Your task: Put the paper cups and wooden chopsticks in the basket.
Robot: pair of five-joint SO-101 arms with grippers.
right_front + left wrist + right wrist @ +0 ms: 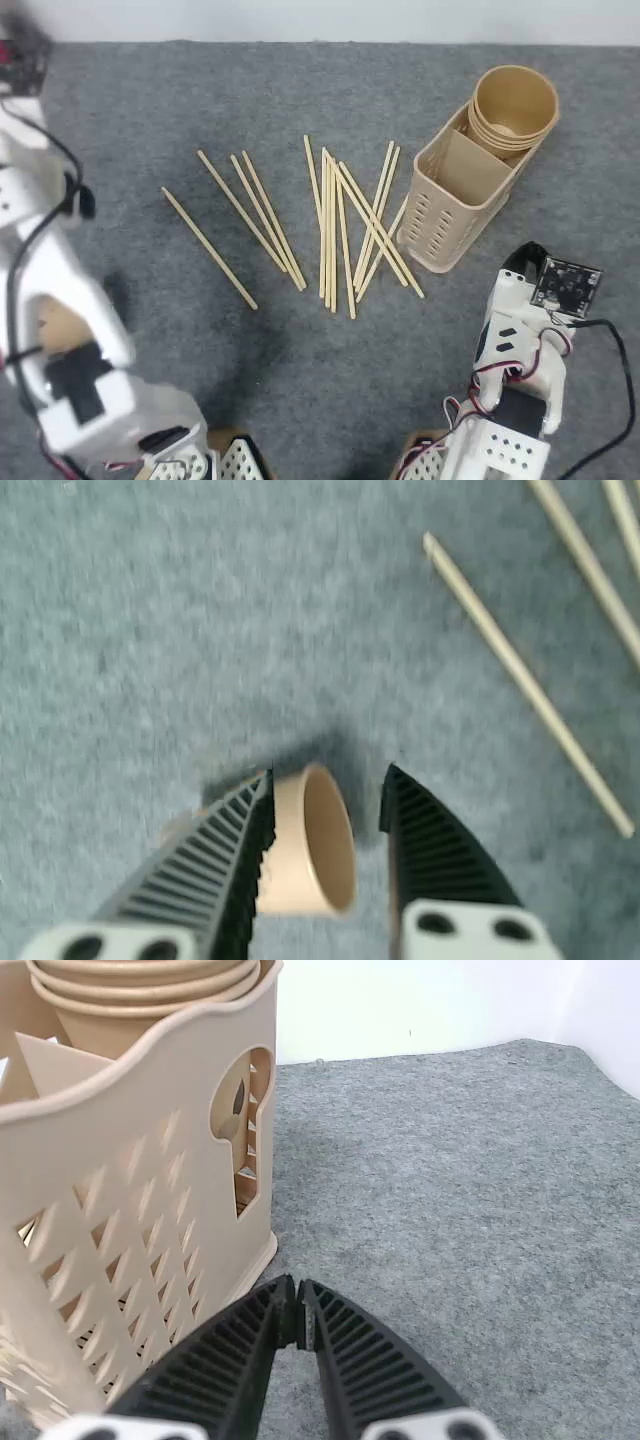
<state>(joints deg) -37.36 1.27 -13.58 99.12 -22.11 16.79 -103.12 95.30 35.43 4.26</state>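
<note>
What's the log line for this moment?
left gripper: jaws open above paper cup | right gripper: jaws shut beside basket | chopsticks: outside basket

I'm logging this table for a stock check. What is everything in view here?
mat: one, grey, covering the table
basket: one, beige, far right of the mat
chopsticks: about a dozen, pale wood, scattered on the mat beside the basket
stacked cups: a few nested, tan, in the basket's far compartment
single cup: one, tan, on its side on the mat
left gripper: black, open, above the single cup
right gripper: black, shut, beside the basket
</note>
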